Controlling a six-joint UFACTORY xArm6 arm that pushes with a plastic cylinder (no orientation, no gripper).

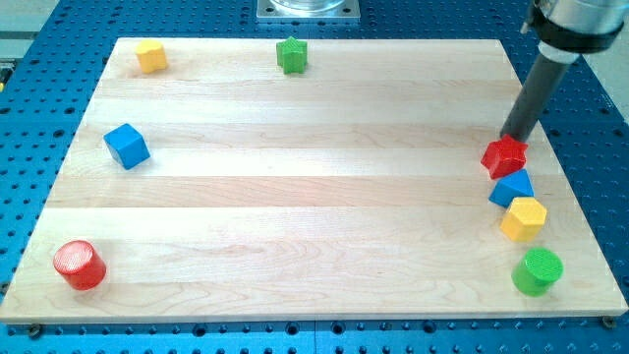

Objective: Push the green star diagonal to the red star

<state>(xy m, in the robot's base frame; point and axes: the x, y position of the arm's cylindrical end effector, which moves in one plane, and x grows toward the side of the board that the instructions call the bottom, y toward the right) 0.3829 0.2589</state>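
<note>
The green star (292, 55) lies near the view's top edge of the wooden board (314, 177), a little left of centre. The red star (504, 156) lies at the view's right side. My tip (507, 137) rests at the red star's top edge, touching or nearly touching it, far to the right of the green star.
A blue triangular block (512, 187), a yellow hexagon (524, 218) and a green cylinder (538, 271) sit in a line below the red star. A yellow block (151, 56) is at the top left, a blue cube (127, 146) at the left, a red cylinder (79, 265) at the bottom left.
</note>
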